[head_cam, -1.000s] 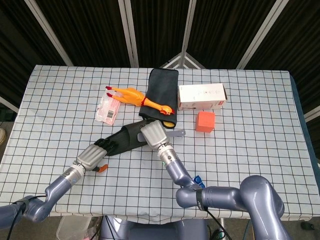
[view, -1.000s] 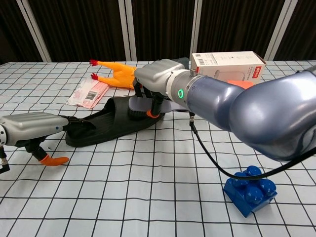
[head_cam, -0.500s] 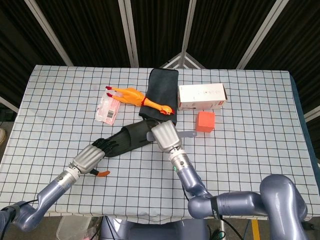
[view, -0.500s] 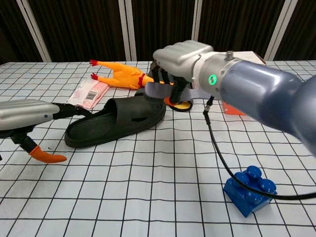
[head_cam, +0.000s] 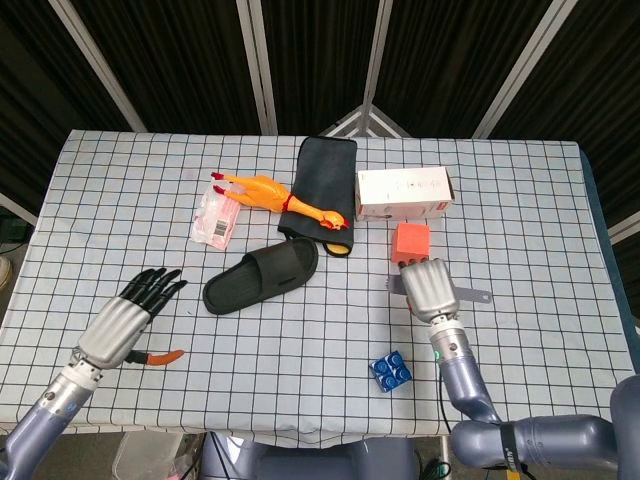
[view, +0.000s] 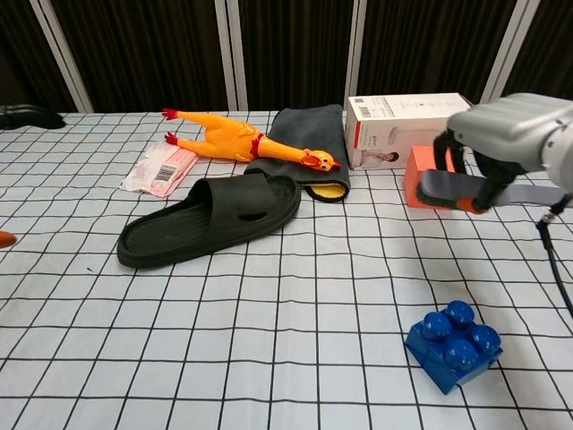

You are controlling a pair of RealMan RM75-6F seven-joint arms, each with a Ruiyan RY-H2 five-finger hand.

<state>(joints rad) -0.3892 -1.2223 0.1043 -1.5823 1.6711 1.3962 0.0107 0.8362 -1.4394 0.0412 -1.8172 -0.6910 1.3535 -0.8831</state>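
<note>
The right hand [head_cam: 432, 289] grasps a flat grey tool, its fingers curled over it; in the head view the grey ends of the tool project either side of the hand. The hand is raised above the table, just in front of an orange cube [head_cam: 410, 243] and near a white carton with a red end [head_cam: 404, 193]. A blue building brick [head_cam: 391, 371] lies on the cloth nearer the front edge, apart from the hand.

The left hand [head_cam: 124, 320] is at the left front of the table, fingers extended and spread, grasping nothing. Its orange-tipped thumb sticks out to the side.

At the centre a black slipper [head_cam: 262, 276] lies sole down, clear of both hands. Behind it a rubber chicken [head_cam: 280, 197] lies across the edge of a folded dark cloth [head_cam: 325, 175]. A small labelled plastic packet [head_cam: 215, 218] lies to the left of the chicken.

The surface is a table [head_cam: 520, 210] covered by a white cloth with a black grid. Behind it hang black curtains crossed by pale metal frame bars [head_cam: 257, 62].
</note>
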